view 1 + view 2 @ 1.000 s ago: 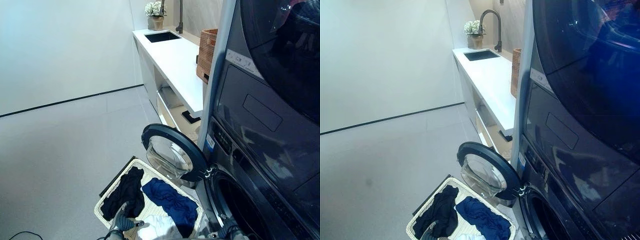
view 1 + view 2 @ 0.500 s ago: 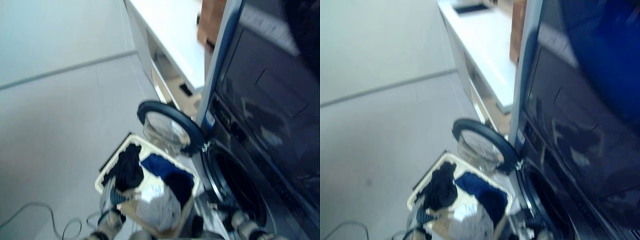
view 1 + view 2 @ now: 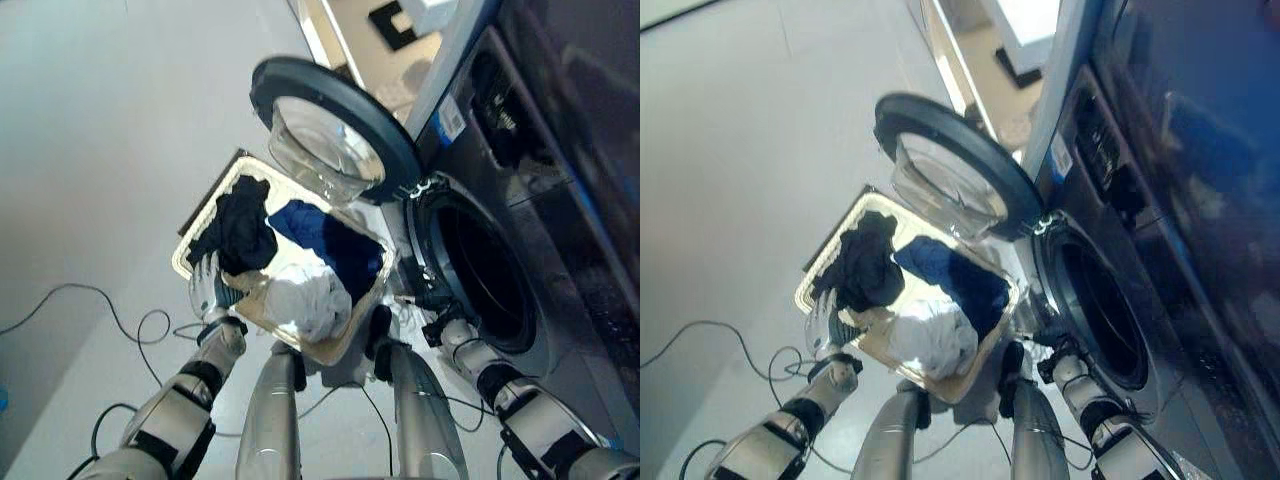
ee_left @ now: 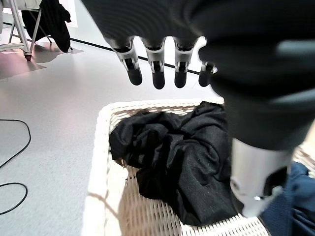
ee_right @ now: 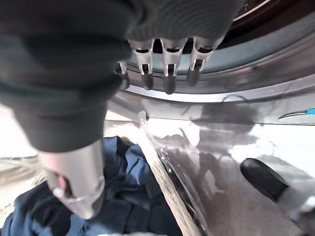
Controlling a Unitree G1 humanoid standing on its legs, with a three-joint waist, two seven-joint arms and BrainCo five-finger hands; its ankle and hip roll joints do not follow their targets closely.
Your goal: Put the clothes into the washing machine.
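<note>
Your left hand (image 3: pixel 205 290), fingers straight and holding nothing, hovers at the near corner of the white woven laundry basket (image 3: pixel 196 235). A crumpled black garment (image 4: pixel 182 157) lies just below its fingertips (image 4: pixel 158 80); a dark blue garment (image 3: pixel 335 240) and a white garment (image 3: pixel 305 300) lie in the basket beyond. Your right hand (image 3: pixel 440 325), fingers relaxed and apart, hangs between the basket and the dark front-loading washing machine's open drum (image 3: pixel 490 275). The right wrist view shows the blue garment beneath it.
</note>
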